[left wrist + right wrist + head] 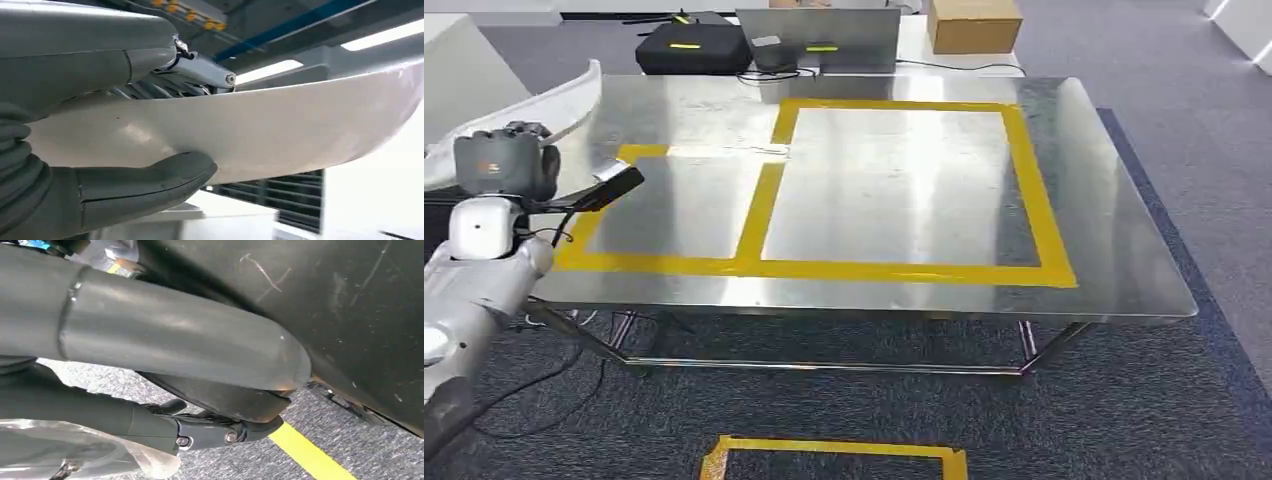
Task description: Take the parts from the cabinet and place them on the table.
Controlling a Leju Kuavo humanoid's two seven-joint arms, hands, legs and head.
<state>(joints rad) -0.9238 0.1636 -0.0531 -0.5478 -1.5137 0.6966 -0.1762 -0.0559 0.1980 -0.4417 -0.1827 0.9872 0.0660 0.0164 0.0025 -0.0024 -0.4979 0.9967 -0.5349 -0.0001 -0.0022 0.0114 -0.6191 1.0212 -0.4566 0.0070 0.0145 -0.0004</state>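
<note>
The white part (534, 105), a long curved panel, is held in the left hand (499, 160) at the left edge of the scene, just beside the far-left corner of the surface (894, 180). In the left wrist view the thumb (150, 182) presses under the panel (260, 130) and the darker fingers lie on its other side, so the grasp looks firm. The right hand (165, 340) hangs low over the carpet; whether it is clenched or released, I cannot tell. I judge the carrying step is almost finished. The next move calls for reaching right and nearer over the yellow tape frame (764, 190), then lowering the part flat before letting go.
</note>
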